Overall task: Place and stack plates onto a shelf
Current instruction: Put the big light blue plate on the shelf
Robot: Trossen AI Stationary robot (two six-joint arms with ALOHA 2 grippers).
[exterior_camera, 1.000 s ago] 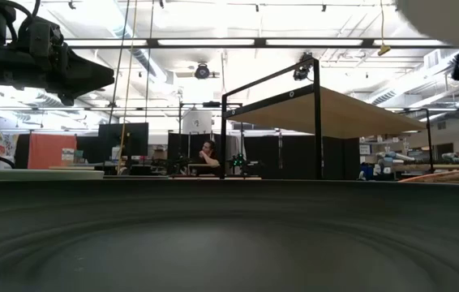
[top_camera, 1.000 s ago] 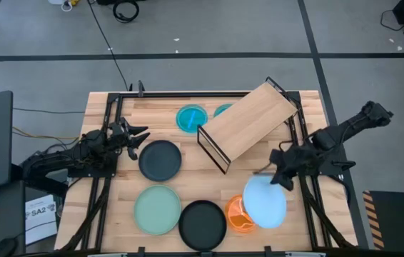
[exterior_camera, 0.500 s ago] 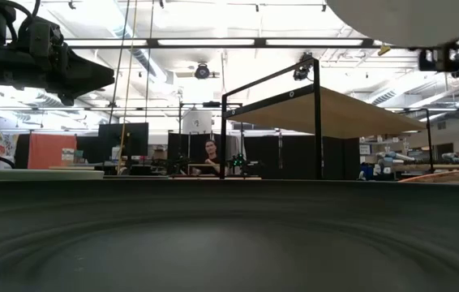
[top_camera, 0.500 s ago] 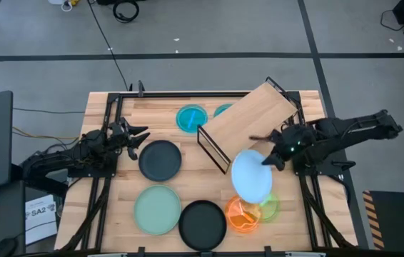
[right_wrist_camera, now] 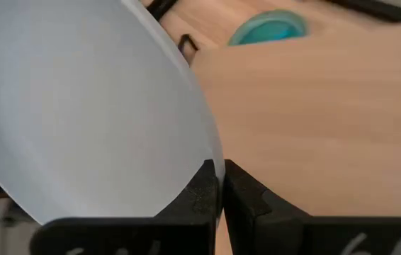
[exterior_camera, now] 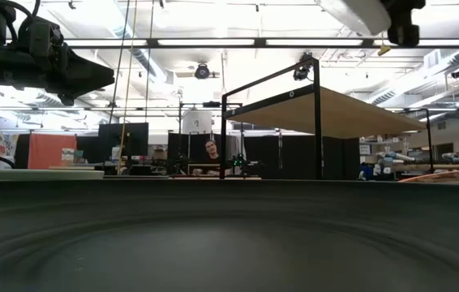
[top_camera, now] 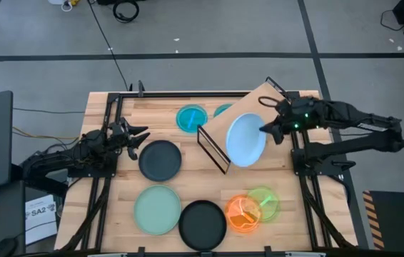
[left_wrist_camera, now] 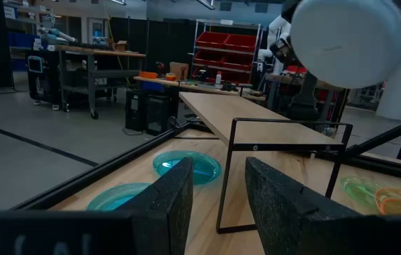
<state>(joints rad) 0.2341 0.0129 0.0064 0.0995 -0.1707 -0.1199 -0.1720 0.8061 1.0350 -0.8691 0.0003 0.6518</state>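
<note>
the light blue plate point(top_camera: 245, 139) was held tilted above the shelf point(top_camera: 253, 118) by the right gripper point(right_wrist_camera: 221, 185), whose jaws were clenched on the plate's rim. the left gripper point(top_camera: 136, 139) was parked left of the shelf, just beside the black plate point(top_camera: 160, 160), its jaws released and grasping nothing. two teal plates point(top_camera: 192, 118) were seen beside the shelf's far side, the orange plate point(top_camera: 242, 214) well in front of it.

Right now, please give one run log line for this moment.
right pincer: shut on light blue plate, above shelf | left pincer: open, waiting
</note>
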